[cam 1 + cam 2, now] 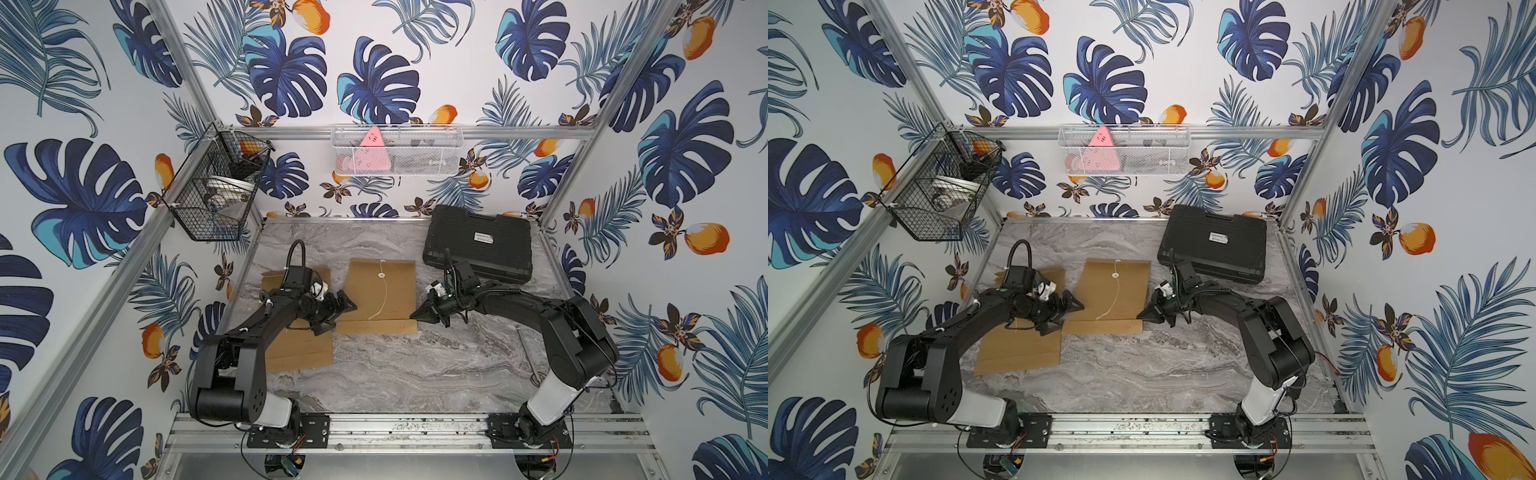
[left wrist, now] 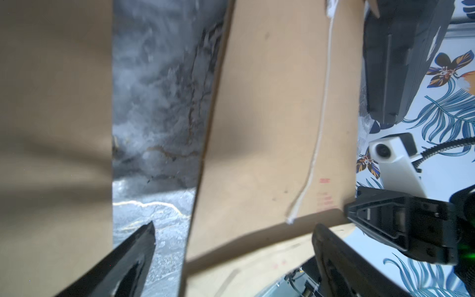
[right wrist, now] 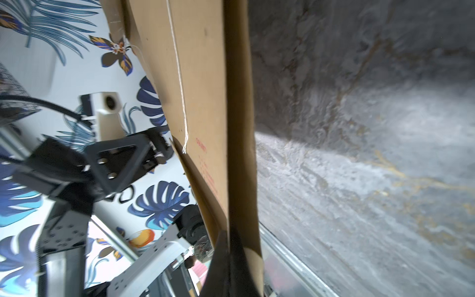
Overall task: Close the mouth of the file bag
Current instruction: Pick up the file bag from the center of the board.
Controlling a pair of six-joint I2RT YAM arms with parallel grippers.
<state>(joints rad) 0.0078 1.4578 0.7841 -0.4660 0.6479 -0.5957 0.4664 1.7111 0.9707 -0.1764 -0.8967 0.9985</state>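
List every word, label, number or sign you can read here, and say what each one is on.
Nothing here can be read.
On the black case, a white label: too small to read.
On the file bag, red print: blurred, unreadable.
On the pink triangle in the white mesh basket, dark marks: too small to read.

brown file bag (image 1: 365,291) lies flat, its white string (image 1: 385,297) trailing unwound.
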